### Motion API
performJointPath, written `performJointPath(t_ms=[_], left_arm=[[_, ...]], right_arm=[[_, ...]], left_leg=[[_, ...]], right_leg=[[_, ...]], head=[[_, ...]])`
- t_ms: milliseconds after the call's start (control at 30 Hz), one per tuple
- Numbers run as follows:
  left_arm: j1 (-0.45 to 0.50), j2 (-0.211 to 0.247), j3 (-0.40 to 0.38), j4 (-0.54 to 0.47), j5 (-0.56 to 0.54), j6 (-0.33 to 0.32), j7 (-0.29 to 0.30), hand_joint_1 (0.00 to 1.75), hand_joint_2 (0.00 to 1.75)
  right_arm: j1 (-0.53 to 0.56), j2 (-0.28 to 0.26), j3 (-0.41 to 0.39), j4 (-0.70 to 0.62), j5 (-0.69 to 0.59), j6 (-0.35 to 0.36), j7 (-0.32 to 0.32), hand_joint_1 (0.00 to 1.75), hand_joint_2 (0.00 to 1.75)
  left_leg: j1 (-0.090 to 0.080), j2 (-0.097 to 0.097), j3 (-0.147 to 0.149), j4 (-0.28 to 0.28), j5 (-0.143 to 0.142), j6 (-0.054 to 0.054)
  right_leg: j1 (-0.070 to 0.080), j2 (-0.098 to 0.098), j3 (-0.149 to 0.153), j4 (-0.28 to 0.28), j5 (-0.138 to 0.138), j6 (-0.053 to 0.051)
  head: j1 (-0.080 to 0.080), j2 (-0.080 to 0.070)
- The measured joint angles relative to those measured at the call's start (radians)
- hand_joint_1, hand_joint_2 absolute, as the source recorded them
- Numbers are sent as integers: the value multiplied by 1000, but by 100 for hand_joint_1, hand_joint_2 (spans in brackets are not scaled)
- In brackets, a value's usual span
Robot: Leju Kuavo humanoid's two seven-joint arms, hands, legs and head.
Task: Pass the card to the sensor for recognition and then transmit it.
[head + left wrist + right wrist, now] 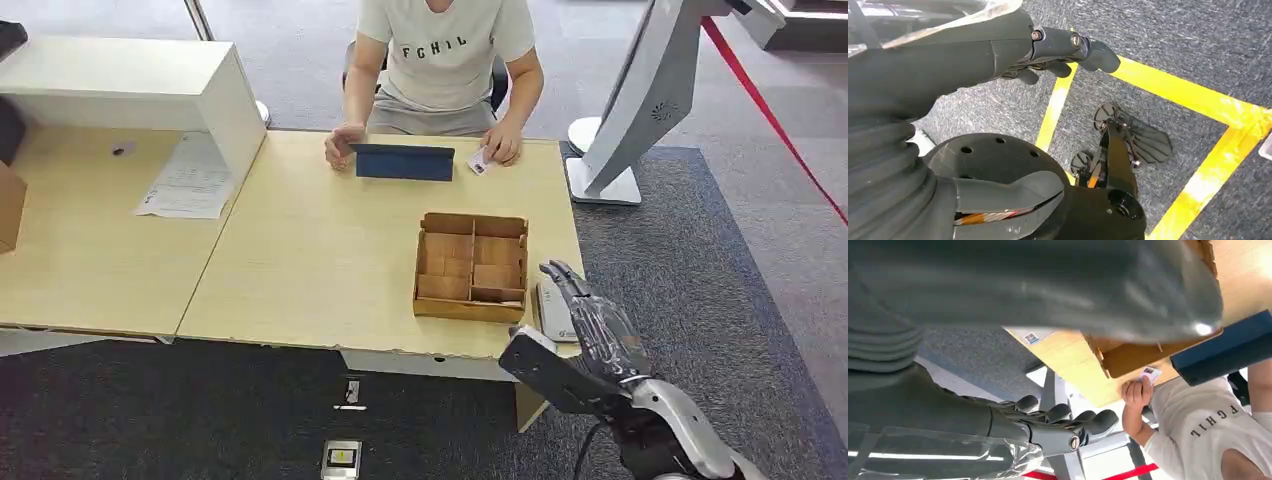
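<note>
Right hand (pixel 590 320) empty, fingers apart beside wooden box (pixel 471 266), person's hand holding card (pixel 479 161), left hand (pixel 1068 50) open above floor

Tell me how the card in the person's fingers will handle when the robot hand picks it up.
The card looks thin and is held tilted up in the person's fingers, so its edge is probably easy to get under. It seems small and light, likely stiff plastic. Its glossy-looking face may slip between the right hand's fingers.
</note>
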Motion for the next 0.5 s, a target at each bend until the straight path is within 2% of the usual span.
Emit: performJointPath(t_ms=[300,500], left_arm=[[-2,0,2,0,0,8,11,0,175],[-3,0,2,0,-1,-1,12,0,175]], right_arm=[[-35,69,24,98,52,2,0,0,175],[-39,106,25,152,129,-1,0,0,175]], left_leg=[[0,0,0,0,0,0],[0,0,0,0,0,0]], right_leg=[[0,0,0,0,0,0],[0,0,0,0,0,0]], head=[[0,0],[0,0]])
